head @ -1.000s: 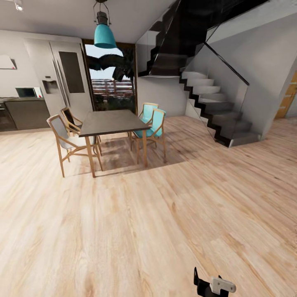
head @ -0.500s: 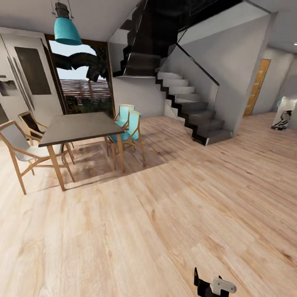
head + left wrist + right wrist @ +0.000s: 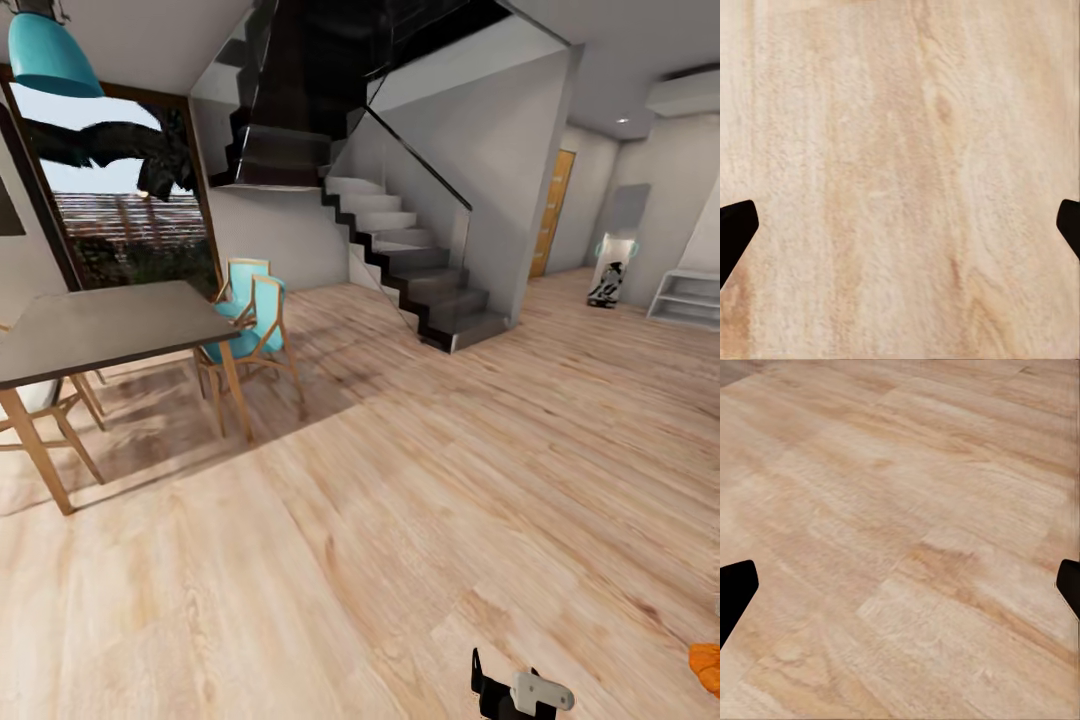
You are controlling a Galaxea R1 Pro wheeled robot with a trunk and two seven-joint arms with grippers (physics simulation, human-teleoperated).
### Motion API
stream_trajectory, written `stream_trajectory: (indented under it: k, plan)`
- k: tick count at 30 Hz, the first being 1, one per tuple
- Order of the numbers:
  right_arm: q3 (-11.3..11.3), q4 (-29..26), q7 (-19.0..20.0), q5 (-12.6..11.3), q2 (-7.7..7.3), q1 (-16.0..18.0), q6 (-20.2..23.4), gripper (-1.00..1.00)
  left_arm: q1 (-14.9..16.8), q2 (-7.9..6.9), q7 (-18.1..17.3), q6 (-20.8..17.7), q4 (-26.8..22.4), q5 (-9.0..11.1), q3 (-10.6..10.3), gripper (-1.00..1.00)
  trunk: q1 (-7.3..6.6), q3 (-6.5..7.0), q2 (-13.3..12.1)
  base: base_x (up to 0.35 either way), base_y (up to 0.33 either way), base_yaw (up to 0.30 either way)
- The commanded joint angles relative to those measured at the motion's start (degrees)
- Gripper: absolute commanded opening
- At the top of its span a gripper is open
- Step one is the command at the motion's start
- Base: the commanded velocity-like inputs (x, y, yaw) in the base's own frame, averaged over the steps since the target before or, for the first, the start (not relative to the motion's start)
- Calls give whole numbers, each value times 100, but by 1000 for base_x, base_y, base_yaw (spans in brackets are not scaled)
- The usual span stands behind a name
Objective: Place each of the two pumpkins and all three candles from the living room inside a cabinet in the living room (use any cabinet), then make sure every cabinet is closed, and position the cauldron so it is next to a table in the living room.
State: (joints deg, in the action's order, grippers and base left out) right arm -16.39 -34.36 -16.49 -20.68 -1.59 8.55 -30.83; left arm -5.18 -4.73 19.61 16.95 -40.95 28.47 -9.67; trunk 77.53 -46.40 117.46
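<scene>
The wooden floor point(image 3: 400, 520) takes up most of the frame, with the staircase point(image 3: 420, 260) in the upper middle and the dark dining table point(image 3: 100, 325) with teal chairs point(image 3: 245, 320) at the left. An orange sliver at the lower right edge looks like a pumpkin point(image 3: 708, 665) lying on the floor. Both the left gripper point(image 3: 900, 225) and the right gripper point(image 3: 900, 585) are spread wide over bare boards, holding nothing. I'd judge the robot is on its way, searching; next it needs to face the pumpkin and reach down.

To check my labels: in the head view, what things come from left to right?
Dining table → teal chairs → staircase → wooden door → white shelf; an orange thing on the floor at the right edge.
</scene>
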Motion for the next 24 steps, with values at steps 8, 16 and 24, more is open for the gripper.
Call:
stream_trajectory:
  k: [8,16,24]
  plan:
    - [-48,-1,-47,-32,-8,6,-20,100,-1,-10,43,27,-9,62,-40,100,3,14,2,332,8,-300]
    - [-48,-1,-47,-32,-8,6,-20,100,-1,-10,43,27,-9,63,-36,100,3,32,2,332,-5,-300]
    - [-48,-1,-47,-32,-8,6,-20,100,-1,-10,43,27,-9,54,-39,100,3,50,2,333,0,-300]
